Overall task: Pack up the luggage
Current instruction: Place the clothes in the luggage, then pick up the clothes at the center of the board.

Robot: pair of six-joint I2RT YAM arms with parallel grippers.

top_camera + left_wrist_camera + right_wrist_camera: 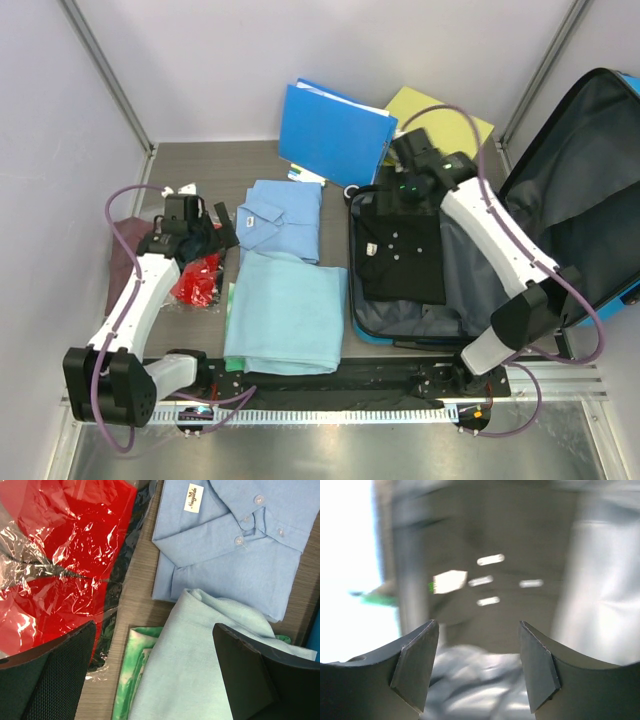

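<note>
Your right gripper [477, 650] is parted, nothing btwn fingers, hovering over the black shirt [400, 255] at the far end of the luggage [585, 170], which lies open at the right side of the table [200, 165]. Your left gripper [155, 650]: spread wide, empty, above the red packet [75, 540].

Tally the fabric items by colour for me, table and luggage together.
Light blue: 2, button-up shirt, folded cloth
Black: 1, black shirt in the luggage
Red: 1, bagged garment
Dark maroon: 1, maroon cloth at far left
Green patterned: 1, green piece under the folded cloth
Total: 6
</note>
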